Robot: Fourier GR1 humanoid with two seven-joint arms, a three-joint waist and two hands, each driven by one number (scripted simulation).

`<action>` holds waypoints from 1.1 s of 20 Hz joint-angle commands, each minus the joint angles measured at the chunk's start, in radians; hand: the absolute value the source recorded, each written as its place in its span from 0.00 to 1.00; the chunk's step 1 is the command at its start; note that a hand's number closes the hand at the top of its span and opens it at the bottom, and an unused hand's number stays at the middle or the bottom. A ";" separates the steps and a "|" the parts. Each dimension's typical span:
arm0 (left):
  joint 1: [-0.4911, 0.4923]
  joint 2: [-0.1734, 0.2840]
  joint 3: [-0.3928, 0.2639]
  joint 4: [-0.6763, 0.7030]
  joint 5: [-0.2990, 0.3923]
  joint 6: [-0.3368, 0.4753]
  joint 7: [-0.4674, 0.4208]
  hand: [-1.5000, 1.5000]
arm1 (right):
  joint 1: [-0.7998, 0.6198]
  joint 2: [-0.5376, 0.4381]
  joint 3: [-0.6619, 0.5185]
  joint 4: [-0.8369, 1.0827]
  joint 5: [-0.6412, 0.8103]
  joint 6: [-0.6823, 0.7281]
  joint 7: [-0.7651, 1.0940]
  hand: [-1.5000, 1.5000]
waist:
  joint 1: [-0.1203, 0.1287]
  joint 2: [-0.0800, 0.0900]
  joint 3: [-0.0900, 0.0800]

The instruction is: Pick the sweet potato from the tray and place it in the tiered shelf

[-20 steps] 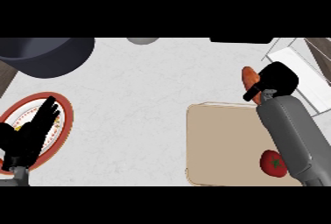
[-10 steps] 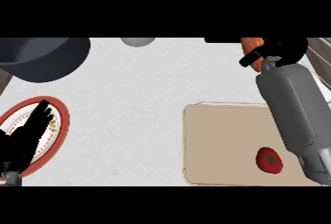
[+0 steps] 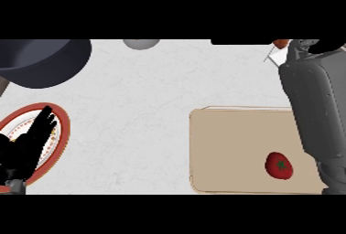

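Grey and long, the right forearm (image 3: 312,109) now stretches far up the right side, much further than a second ago, so that the right hand (image 3: 305,46) sits at the top edge by the shelf's pale frame (image 3: 276,55). A sliver of orange, likely the sweet potato (image 3: 281,43), shows just beside it; whether the fingers clasp it cannot be told. The tan tray (image 3: 229,151) keeps only a tomato (image 3: 278,165), so placement looks close. The left hand (image 3: 27,144) rests, fingers straight, over the red-rimmed plate (image 3: 62,132).
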 commanded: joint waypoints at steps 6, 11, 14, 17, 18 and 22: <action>0.010 -0.014 -0.002 -0.036 -0.013 -0.018 0.018 0.50 | -0.152 -0.085 -0.087 -0.037 0.109 0.110 0.123 1.00 | 0.010 0.004 0.000; -0.012 -0.031 -0.010 -0.039 -0.034 0.011 0.043 0.50 | -0.201 -0.136 -0.086 0.046 0.188 0.256 0.125 1.00 | 0.011 0.004 0.000; -0.024 0.001 0.032 0.003 -0.007 -0.044 0.007 0.50 | -0.247 -0.156 -0.111 0.085 0.193 0.295 0.107 1.00 | 0.014 0.005 0.000; 0.009 -0.019 0.017 -0.032 -0.023 -0.032 -0.003 0.50 | -0.260 -0.206 -0.155 0.170 0.190 0.304 0.048 1.00 | 0.022 0.006 0.000; -0.027 -0.017 0.023 0.006 -0.027 -0.038 0.003 0.50 | -0.265 -0.191 -0.149 0.156 0.195 0.293 0.051 1.00 | 0.014 0.006 0.000; -0.017 -0.052 -0.003 0.005 -0.064 -0.010 0.005 0.50 | -0.290 -0.251 -0.185 0.239 0.219 0.279 0.012 1.00 | 0.013 0.008 0.000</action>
